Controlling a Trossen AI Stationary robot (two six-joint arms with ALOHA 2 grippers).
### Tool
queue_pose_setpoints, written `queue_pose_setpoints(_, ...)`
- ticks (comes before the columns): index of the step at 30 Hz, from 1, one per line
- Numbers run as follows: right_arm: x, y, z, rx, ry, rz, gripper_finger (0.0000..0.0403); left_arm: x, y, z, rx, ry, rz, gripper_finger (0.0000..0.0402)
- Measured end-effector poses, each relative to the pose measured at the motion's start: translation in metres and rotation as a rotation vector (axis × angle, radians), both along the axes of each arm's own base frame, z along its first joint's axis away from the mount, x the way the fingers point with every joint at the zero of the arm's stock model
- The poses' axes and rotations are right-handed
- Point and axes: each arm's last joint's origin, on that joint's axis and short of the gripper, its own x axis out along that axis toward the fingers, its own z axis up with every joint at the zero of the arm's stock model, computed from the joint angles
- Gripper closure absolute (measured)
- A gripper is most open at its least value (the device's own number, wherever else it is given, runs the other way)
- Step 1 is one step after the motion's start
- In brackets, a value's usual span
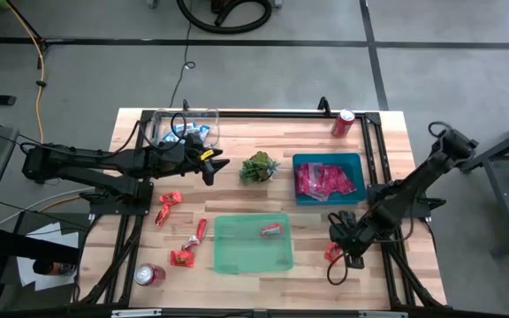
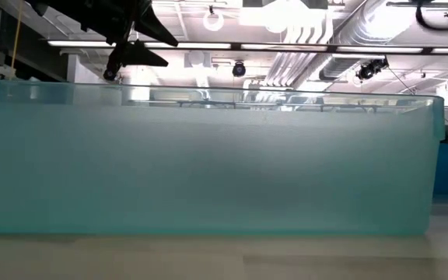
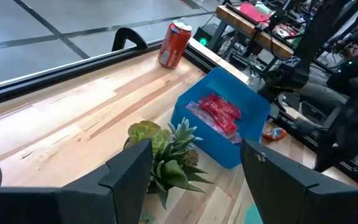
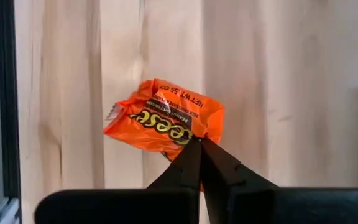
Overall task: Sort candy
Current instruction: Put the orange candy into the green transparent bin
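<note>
We see a light wooden table point(image 1: 263, 124) on a grey concrete floor point(image 1: 254, 71) crossed by dark lines, beneath bright ceiling lights point(image 2: 212, 17) and exposed ducts point(image 2: 317, 31).

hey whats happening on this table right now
A two-armed robot is sorting candy. The right hand is shut on the edge of an orange wrapped candy just lifted off the wooden table near its right edge. The left hand hangs open above the table, left of the small plant. The blue bin holds pink candies, the green bin one piece.
</note>
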Motion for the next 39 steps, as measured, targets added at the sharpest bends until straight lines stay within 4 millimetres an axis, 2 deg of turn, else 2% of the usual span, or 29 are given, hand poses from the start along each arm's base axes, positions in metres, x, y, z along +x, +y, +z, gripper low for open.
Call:
queue_pose_setpoints(4,0.005,-0.008,0.042,-0.077,-0.106,-0.073,0.0403,0.0,0.0,0.0,0.0,0.002,0.0,0.0169)
queue_pose_setpoints(9,0.022,-0.026,0.089,-0.174,-0.344,-0.193,0.0403,0.0,0.0,0.0,0.0,0.002,0.0,0.0169)
queue_pose_setpoints(15,0.056,-0.042,0.119,-0.183,-0.605,-0.18,0.0403,0.0,0.0,0.0,-0.018,-0.006,0.007,0.0169)
queue_pose_setpoints(19,0.079,-0.046,0.119,-0.158,-0.669,-0.074,0.0403,0.0,0.0,0.0,-0.043,-0.016,0.008,0.0169)
queue_pose_setpoints(24,0.119,-0.037,0.126,-0.226,-0.663,0.199,0.0403,0.0,-0.001,0.0,-0.059,-0.019,-0.013,0.0169)
queue_pose_setpoints(28,0.154,-0.033,0.135,-0.328,-0.592,0.37,0.0403,0.0,-0.001,0.0,-0.059,-0.021,-0.013,0.0169)
queue_pose_setpoints(32,0.181,-0.033,0.129,-0.268,-0.515,0.463,0.0403,0.0,-0.001,0.0,-0.059,-0.021,-0.014,0.0169)
queue_pose_setpoints(35,0.189,-0.031,0.118,-0.249,-0.441,0.511,0.0403,0.0,-0.001,0.0,-0.059,-0.019,-0.014,0.0169)
queue_pose_setpoints(39,0.178,-0.034,0.108,-0.246,-0.286,0.519,0.0403,0.0,-0.001,0.0,-0.058,-0.018,-0.016,0.0169)
